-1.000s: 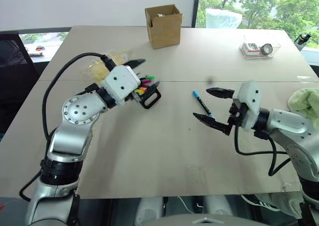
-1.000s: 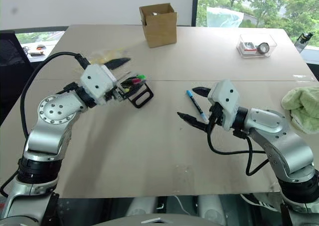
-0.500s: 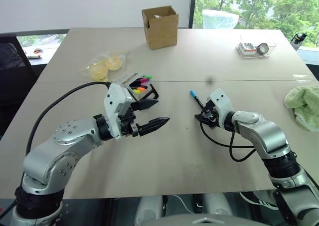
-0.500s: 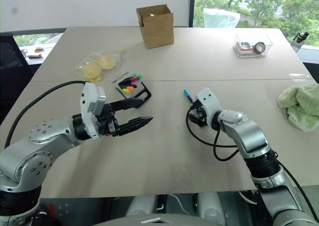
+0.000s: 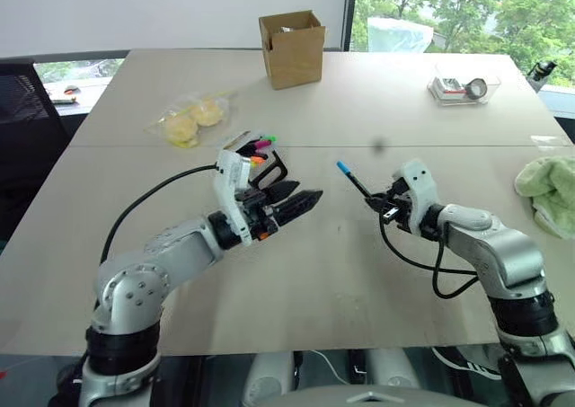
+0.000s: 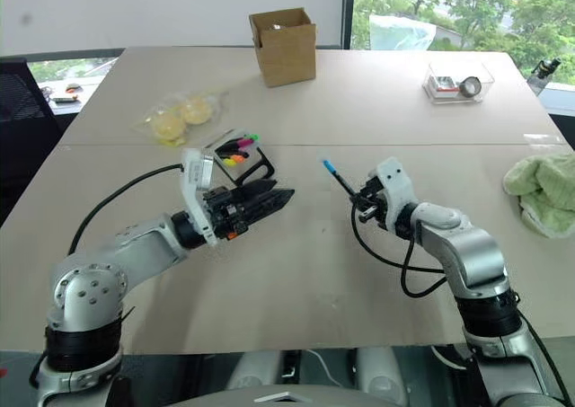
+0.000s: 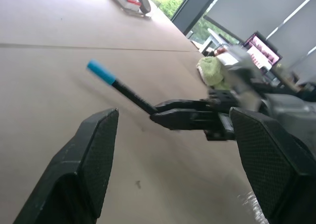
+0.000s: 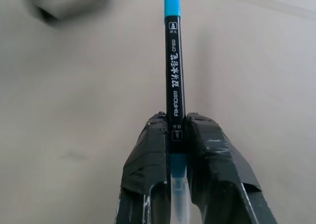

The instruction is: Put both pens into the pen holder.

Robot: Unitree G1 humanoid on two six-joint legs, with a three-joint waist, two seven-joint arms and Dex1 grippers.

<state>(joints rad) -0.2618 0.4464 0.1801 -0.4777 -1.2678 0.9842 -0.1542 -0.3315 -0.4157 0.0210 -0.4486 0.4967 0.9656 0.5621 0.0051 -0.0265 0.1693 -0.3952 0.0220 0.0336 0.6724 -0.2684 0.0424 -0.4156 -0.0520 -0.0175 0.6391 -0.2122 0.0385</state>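
Observation:
My right gripper point(image 5: 375, 204) is shut on the lower end of a slim black pen point(image 8: 174, 75). The pen's light-blue cap point(image 5: 342, 166) slants up and away toward the table's middle, clear of the tabletop. My left gripper point(image 5: 303, 199) is open and holds nothing. It lies level just in front of the pen holder point(image 5: 274, 166) and faces the right gripper across a short gap. The small black pen holder lies on the table with green, magenta, orange and yellow tips point(image 5: 261, 145) sticking out. I cannot tell whether the magenta one is the second pen.
A brown cardboard box point(image 5: 292, 48) stands at the back centre. A clear bag of yellow pieces point(image 5: 193, 124) lies behind the holder to the left. A clear container point(image 5: 463, 88) sits at the back right, and a green cloth point(image 5: 548, 187) lies at the right edge.
My right gripper has shut on the blue-capped pen and tipped its cap end up off the table. My left gripper left the holder, came down, rolled and now faces the right gripper.

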